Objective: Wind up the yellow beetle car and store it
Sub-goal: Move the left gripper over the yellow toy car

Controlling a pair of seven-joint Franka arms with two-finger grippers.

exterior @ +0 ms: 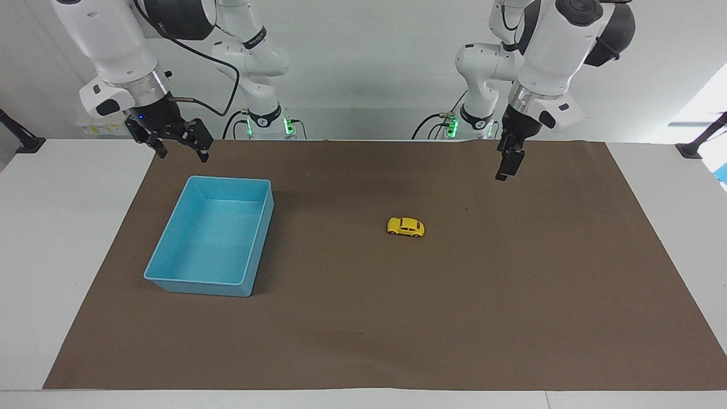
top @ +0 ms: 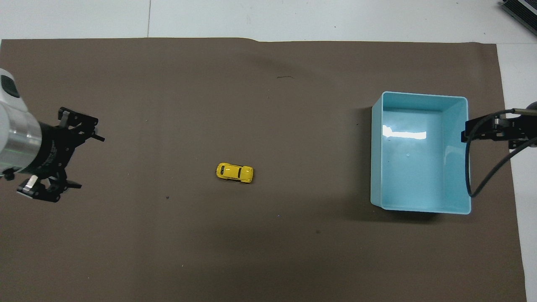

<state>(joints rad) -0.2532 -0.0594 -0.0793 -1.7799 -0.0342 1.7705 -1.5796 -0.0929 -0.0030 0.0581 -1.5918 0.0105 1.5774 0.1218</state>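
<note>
The yellow beetle car (exterior: 405, 226) (top: 235, 172) stands on its wheels near the middle of the brown mat, with nothing touching it. My left gripper (top: 89, 161) (exterior: 506, 166) hangs open and empty above the mat, toward the left arm's end of the table from the car and well apart from it. In the facing view it shows edge-on. My right gripper (exterior: 183, 155) waits open and empty in the air, over the edge of the light blue bin (exterior: 199, 287) (top: 457, 167) that faces the right arm's end of the table.
The bin is empty and sits on the mat toward the right arm's end of the table. The brown mat (exterior: 511, 312) covers most of the white tabletop. A black cable loops from the right wrist over the bin's rim.
</note>
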